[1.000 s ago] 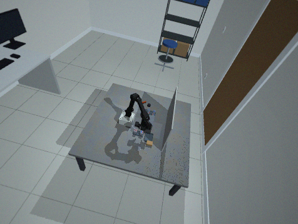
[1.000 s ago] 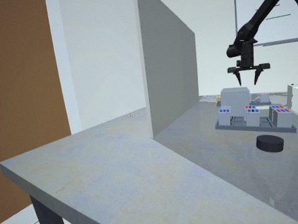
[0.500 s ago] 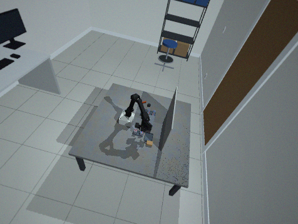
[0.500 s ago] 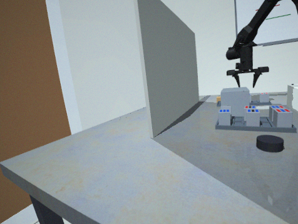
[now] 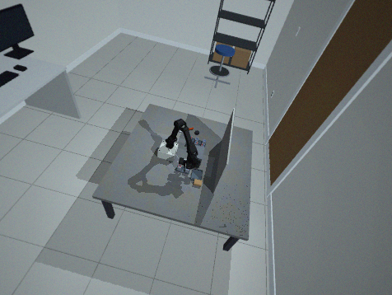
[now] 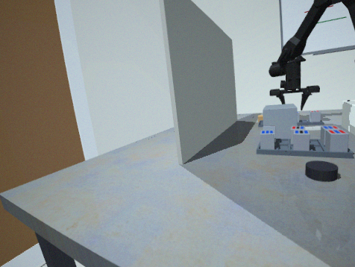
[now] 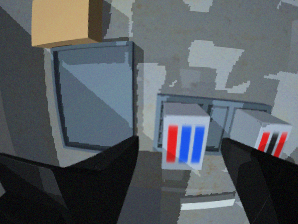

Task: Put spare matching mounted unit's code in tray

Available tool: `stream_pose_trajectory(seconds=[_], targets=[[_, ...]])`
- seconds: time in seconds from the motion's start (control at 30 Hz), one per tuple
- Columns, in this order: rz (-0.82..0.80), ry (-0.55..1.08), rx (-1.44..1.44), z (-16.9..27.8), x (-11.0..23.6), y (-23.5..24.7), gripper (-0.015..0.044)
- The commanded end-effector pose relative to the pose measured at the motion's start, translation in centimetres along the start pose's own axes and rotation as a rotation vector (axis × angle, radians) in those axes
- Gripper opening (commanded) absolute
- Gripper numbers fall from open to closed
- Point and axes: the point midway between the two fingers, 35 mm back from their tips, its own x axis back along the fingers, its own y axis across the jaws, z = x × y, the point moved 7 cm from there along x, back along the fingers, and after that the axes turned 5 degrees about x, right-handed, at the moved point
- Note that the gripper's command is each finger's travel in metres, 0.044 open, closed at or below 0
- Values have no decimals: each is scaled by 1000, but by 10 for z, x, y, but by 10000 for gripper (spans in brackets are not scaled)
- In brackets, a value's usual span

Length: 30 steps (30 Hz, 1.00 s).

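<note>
- Top view: high in the room, far off, angled down on the grey metal table (image 5: 136, 194) and the grey upright divider panel (image 5: 224, 148).
- Exterior view: table height, near the far corner, facing the same panel (image 6: 201, 78) and table (image 6: 112, 209).
- Wrist view: close, looking straight down on the table (image 7: 220, 23).

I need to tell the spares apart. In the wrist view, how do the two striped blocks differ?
The middle block shows one red stripe and two blue; the right block shows red and black. The middle block is in full view between the jaws; the right one is partly hidden by a finger. Both are pale grey.
</note>
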Motion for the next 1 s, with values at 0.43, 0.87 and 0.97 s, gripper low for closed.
stream_pose_trajectory(seconds=[0.43, 0.87, 0.97], targets=[[7, 9, -5, 4, -30, -3, 300], [7, 9, -5, 6, -42, -3, 300], [7, 9, -5, 6, -42, -3, 300]])
